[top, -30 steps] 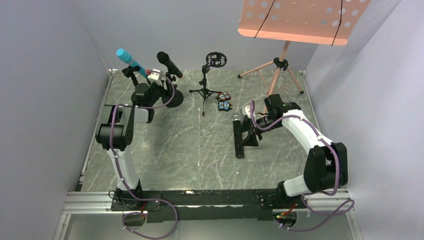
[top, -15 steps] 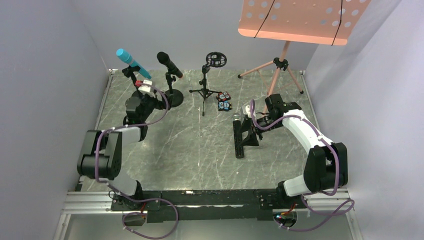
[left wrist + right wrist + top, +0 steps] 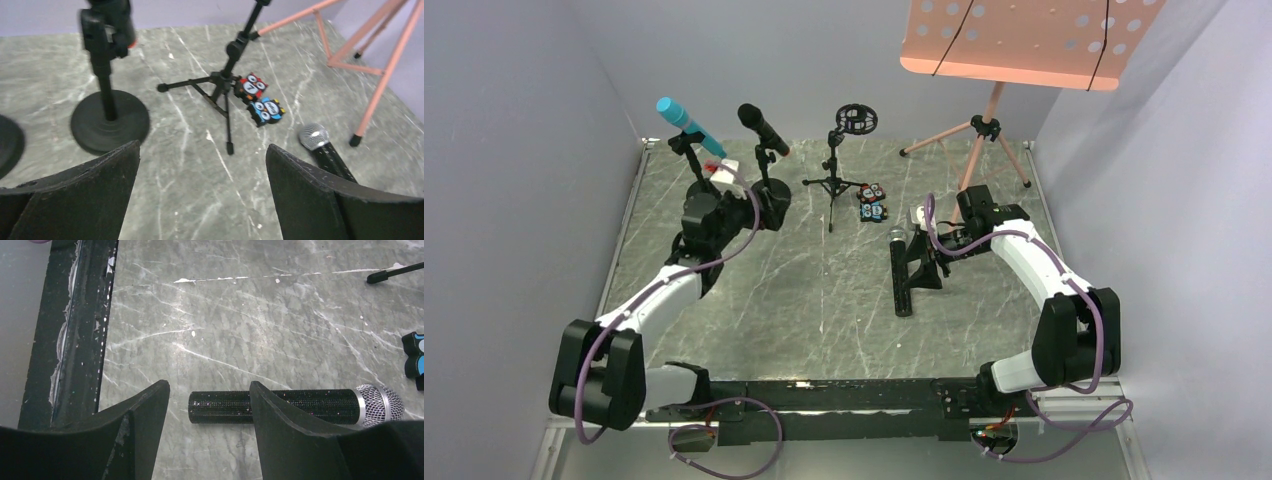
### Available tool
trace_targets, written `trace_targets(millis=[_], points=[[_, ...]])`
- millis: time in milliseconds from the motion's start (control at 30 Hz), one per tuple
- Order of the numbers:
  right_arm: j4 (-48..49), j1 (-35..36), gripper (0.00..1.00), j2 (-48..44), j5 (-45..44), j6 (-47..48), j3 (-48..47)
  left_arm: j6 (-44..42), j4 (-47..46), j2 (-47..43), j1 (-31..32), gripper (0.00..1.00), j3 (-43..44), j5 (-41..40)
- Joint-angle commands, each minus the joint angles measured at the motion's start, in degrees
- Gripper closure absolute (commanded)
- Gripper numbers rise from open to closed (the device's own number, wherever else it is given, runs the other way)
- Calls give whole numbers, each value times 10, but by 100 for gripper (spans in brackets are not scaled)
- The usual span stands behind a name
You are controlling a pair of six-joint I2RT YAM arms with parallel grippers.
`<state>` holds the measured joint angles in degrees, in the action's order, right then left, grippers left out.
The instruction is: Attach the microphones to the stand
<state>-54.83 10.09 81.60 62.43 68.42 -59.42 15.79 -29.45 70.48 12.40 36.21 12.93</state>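
while my left hand (image 3: 202, 146) hangs wide open and empty, my right hand (image 3: 209, 385) hovers half open over the silver-mesh mic (image 3: 300, 406). it's flat on the worktop (image 3: 250, 315).

I see 2 microphones clipped on stands, both tilted: the light blue microphone (image 3: 686, 123) on the far-left stand (image 3: 684, 148), the black microphone with the orange end (image 3: 763, 128) on the next stand (image 3: 107, 117). The silver-headed black microphone (image 3: 295, 406) lies flat on the table (image 3: 824, 300).

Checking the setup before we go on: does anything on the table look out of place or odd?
Yes. The silver-mesh microphone lies flat on the table, while the tripod stand has an empty holder. The blue microphone and black microphone are mounted.
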Motion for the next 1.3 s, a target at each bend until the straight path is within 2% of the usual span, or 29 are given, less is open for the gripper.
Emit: trace_targets(millis=[0, 133, 333, 733, 1033, 1167, 1267], points=[[18, -4, 35, -16, 7, -1, -19, -6, 94, 28, 29, 1, 79, 45], [17, -6, 35, -18, 7, 1, -20, -53, 111, 94, 59, 1, 152, 86], [12, -9, 35, -19, 11, 6, -19, -87, 108, 222, 66, 4, 271, 130], [-4, -10, 34, -18, 14, 22, -24, -87, -19, 400, 68, 17, 401, 143], [-19, -11, 34, -13, 16, 36, -29, -74, -24, 470, 68, 30, 489, 118], [-25, -10, 34, -9, 16, 40, -32, -78, -20, 488, 71, 31, 508, 117], [-27, -10, 34, -6, 15, 42, -32, -81, -24, 497, 73, 43, 514, 120]])
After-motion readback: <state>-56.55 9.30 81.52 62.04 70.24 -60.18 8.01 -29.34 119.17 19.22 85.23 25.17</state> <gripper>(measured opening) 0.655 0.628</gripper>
